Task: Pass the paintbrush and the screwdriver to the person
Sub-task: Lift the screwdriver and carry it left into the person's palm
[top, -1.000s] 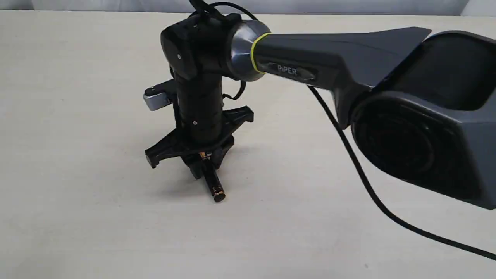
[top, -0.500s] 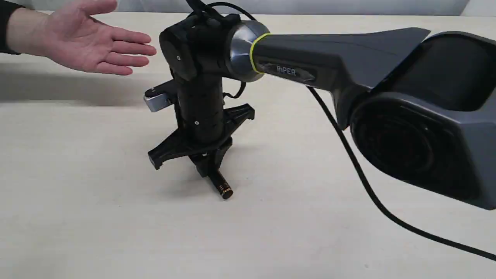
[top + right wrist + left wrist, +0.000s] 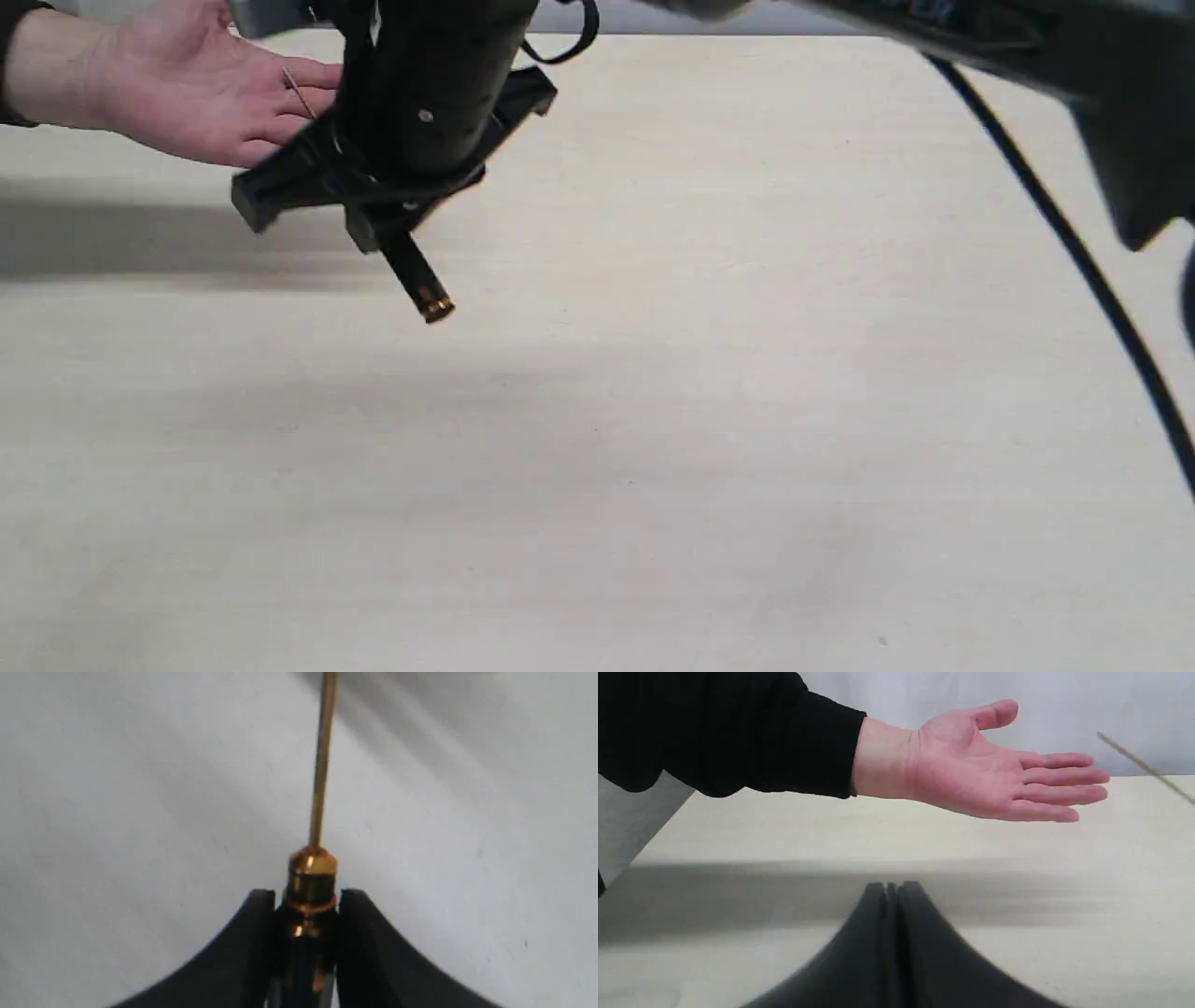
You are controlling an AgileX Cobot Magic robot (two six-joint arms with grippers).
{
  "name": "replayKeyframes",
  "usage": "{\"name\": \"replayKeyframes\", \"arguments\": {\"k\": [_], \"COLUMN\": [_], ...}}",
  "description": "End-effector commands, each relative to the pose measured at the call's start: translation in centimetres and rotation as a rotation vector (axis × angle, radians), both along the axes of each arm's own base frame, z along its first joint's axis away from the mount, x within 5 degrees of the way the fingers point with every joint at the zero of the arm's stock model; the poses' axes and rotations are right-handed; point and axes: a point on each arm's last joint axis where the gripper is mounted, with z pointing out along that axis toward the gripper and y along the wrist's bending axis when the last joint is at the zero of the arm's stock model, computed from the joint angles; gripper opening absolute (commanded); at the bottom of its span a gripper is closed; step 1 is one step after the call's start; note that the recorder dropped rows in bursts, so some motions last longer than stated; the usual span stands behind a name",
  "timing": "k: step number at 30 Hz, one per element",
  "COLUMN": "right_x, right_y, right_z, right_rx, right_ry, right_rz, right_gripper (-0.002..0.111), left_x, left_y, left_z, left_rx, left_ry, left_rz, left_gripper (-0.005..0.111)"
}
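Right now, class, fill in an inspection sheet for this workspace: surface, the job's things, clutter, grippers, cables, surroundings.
Surface: beige table, crossed by broad shadows.
Job's things: screwdriver held above the table, shaft pointing toward the person's open hand; paintbrush not seen in any view.
Clutter: nothing seen.
Grippers: right gripper shut on the screwdriver's black handle; left gripper shut, holding nothing.
Cables: black cable running above the table on the right of the exterior view.
Surroundings: pale backdrop behind the table.
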Motion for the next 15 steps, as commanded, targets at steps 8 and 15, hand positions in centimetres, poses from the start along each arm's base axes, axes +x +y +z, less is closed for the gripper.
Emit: {"name": "replayKeyframes", "arguments": {"k": [8, 15], "right_x": [0.9, 2.6], "right_y": [2.2, 3.5], "right_z": [2.0, -0.6], "right_rx": [0.234, 0.269], "right_ry": [-0.225, -0.325], "right_rz": [0.055, 0.061], "right_gripper": [0.004, 0.011], "left_x": [0.0, 0.0], "left_y": [-0.1, -0.1], "left_z": [0.0, 0.0], "left_rx": [-0.006, -0.006], "left_ry": [-0.011, -0.011], "left_rz": [-0.007, -0.007], "left_gripper": [0.0, 0.0]}}
